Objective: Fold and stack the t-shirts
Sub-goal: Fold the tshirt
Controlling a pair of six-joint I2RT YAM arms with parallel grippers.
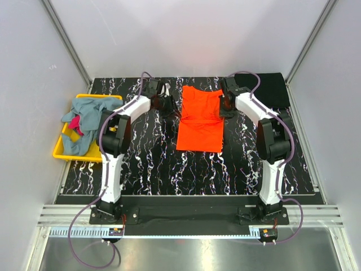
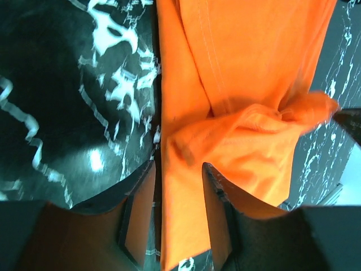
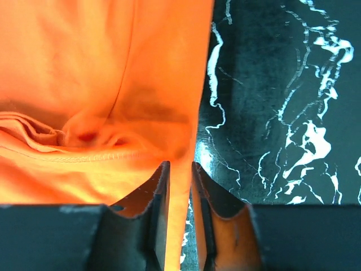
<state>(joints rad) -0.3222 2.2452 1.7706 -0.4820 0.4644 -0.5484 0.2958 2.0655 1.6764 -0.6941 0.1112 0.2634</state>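
Note:
The bright orange t-shirt (image 1: 200,121) lies on the black marbled table, its middle bunched. My left gripper (image 1: 167,103) is at the shirt's far left edge. In the left wrist view (image 2: 179,166) its fingers stand apart around the orange edge (image 2: 248,68), with a dark gap beside the left finger. My right gripper (image 1: 224,105) is at the far right edge. In the right wrist view (image 3: 180,165) it is slightly open at the edge of the orange cloth (image 3: 84,68). A black t-shirt (image 1: 273,89) lies at the back right.
A yellow bin (image 1: 62,149) hangs over the table's left edge, holding a grey-blue shirt (image 1: 84,121) and a magenta one (image 1: 75,127). Grey walls close in on both sides and behind.

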